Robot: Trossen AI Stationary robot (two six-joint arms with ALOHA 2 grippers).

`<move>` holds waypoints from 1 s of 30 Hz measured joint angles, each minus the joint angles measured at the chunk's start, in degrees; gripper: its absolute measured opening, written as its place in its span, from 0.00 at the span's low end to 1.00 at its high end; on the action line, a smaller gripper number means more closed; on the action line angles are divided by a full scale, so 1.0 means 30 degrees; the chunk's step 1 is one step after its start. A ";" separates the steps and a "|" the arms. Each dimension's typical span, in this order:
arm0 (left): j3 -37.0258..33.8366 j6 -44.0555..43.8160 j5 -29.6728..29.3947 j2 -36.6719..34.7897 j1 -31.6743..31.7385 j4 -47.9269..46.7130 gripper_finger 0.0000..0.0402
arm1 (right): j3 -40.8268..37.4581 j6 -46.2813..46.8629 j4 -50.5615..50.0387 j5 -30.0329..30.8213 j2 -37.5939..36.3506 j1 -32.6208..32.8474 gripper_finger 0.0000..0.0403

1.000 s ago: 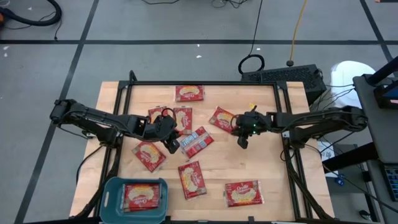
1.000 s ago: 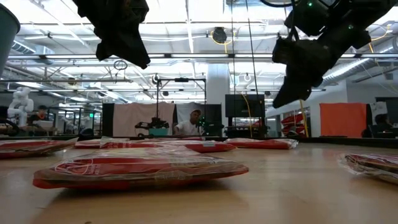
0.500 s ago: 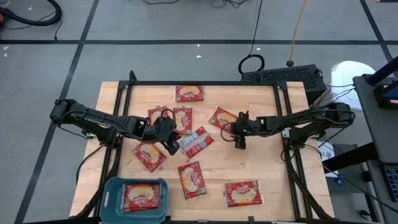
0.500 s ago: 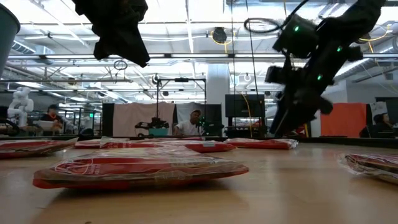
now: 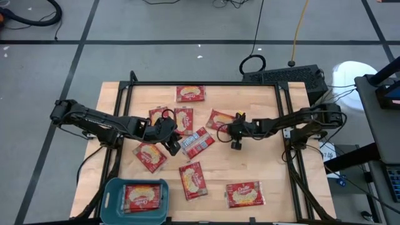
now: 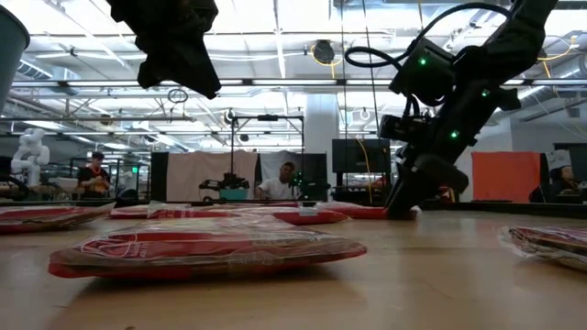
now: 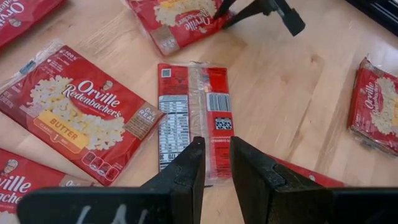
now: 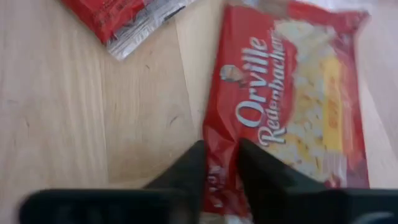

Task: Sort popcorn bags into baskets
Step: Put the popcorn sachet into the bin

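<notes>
Several red popcorn bags lie flat on the wooden table. One bag (image 5: 199, 142) lies with its blue-white side up, and one lies inside the teal basket (image 5: 112, 187) at the near left corner. My left gripper (image 5: 170, 142) hovers slightly open, well above the table (image 6: 174, 46), just left of the flipped bag (image 7: 193, 118). My right gripper (image 5: 232, 131) is down at table height (image 6: 404, 203), closing on the near right end of a centre bag (image 5: 219, 117). My right gripper has the popcorn bag's short end near a corner (image 8: 221, 174) between its two fingers (image 8: 186, 168). The fingers come from above, slanting in from the table's right. The bag still lies flat on the table (image 6: 362, 212).
Other bags lie at the far edge (image 5: 190, 94), left of centre (image 5: 184, 119), near left (image 5: 150, 156), near centre (image 5: 193, 180) and near right (image 5: 244, 194). A black frame borders the tabletop. Bare wood lies to the right of the right gripper.
My right gripper has moved toward the table's left and come down from well above the table onto the end of the centre bag. The centre bag has shifted slightly left; the others have kept their places.
</notes>
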 joint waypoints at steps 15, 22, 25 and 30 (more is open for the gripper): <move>0.0000 0.0811 0.0102 0.0000 0.0000 0.2565 0.20 | -0.0117 0.1951 -0.3049 -0.0784 -0.5059 -0.0011 0.00; 0.0000 0.2359 0.0333 0.0000 0.0820 0.5741 0.20 | -0.0111 0.3959 -0.3514 -0.2369 -0.6882 0.0000 0.00; 0.0497 0.3393 0.1008 0.0024 0.1388 0.5502 0.20 | -0.0105 0.4733 -0.3555 -0.2877 -0.7285 -0.0022 0.00; 0.2200 0.7467 0.1299 0.0933 0.2101 0.4614 0.26 | -0.0087 0.5556 -0.3544 -0.4276 -0.7518 -0.0022 0.00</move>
